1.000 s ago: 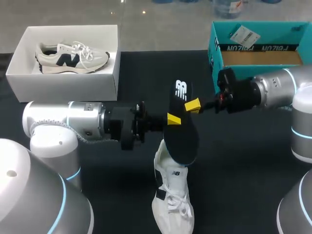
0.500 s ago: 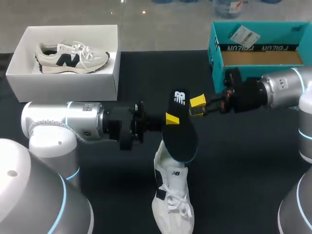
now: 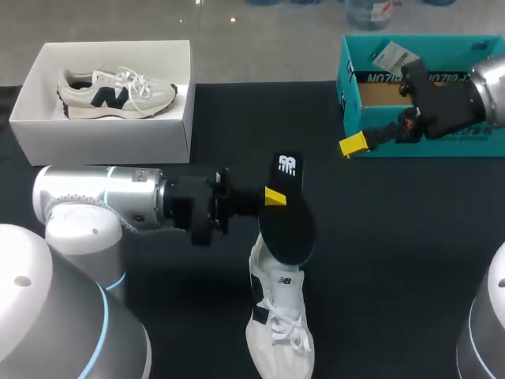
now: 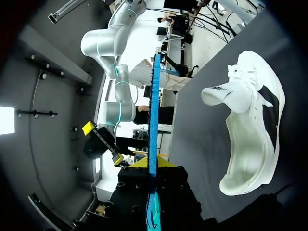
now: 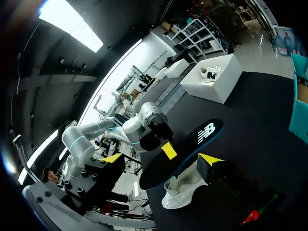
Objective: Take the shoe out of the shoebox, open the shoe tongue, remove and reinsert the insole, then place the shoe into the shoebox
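Insole [image 3: 289, 227], grasped by the left pincer [image 3: 275, 197] mid-frame above the shoe [image 3: 278, 324], should go in toe-end first; right pincer [image 3: 355, 144], upper right, hangs released.

In the head view the insole [image 3: 286, 212] hides the heel end of the white shoe [image 3: 278, 324] on the counter [image 3: 394, 260]. It also hides one finger of the left gripper [image 3: 275, 197], so only one yellow tip shows. The teal shoebox [image 3: 418, 95] and the right arm [image 3: 483, 99] are cut off by the edge. In the left wrist view the insole shows edge-on only.
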Controlling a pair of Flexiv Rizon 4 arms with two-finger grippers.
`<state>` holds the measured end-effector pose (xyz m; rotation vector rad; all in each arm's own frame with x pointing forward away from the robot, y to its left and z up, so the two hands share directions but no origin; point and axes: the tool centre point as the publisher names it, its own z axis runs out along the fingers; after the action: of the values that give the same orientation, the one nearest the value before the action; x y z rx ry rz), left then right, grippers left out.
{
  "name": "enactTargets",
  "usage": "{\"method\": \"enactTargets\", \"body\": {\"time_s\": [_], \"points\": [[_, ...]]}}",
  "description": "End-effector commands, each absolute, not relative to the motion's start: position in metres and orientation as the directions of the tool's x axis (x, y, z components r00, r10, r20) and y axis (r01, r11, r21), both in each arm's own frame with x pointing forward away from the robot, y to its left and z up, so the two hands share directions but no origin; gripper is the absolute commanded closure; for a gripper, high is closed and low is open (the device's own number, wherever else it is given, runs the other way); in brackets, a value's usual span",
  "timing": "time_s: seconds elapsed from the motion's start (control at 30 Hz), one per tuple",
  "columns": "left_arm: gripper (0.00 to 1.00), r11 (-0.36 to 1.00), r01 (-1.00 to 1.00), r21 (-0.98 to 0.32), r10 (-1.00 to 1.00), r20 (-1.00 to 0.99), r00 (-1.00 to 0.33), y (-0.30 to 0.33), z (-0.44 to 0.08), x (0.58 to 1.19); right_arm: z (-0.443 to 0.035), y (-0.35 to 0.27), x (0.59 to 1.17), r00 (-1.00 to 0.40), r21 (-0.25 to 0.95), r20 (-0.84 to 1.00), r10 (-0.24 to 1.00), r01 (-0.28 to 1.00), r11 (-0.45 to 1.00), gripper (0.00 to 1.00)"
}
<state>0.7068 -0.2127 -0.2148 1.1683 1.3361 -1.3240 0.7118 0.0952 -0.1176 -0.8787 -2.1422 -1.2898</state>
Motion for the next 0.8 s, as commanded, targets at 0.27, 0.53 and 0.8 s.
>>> {"method": "enactTargets", "body": {"time_s": [0.27,0.53,0.8], "points": [[1.0,-0.021,0.99,-0.142,0.014,-0.99,-0.142,-0.211,-0.212,0.705,-0.084,0.102,0.714,-0.813,0.418,0.374,0.447,0.578,0.701,0.0],[1.0,-0.023,0.99,-0.138,0.01,-0.99,-0.138,-0.21,-0.211,0.703,-0.084,0.102,0.714,-0.813,0.418,0.374,0.447,0.578,0.701,0.0],[1.0,-0.03,0.991,-0.134,0.011,-0.991,-0.134,-0.209,-0.21,0.7,-0.084,0.109,0.715,-0.839,0.414,0.354,0.412,0.536,0.736,0.0]]}}
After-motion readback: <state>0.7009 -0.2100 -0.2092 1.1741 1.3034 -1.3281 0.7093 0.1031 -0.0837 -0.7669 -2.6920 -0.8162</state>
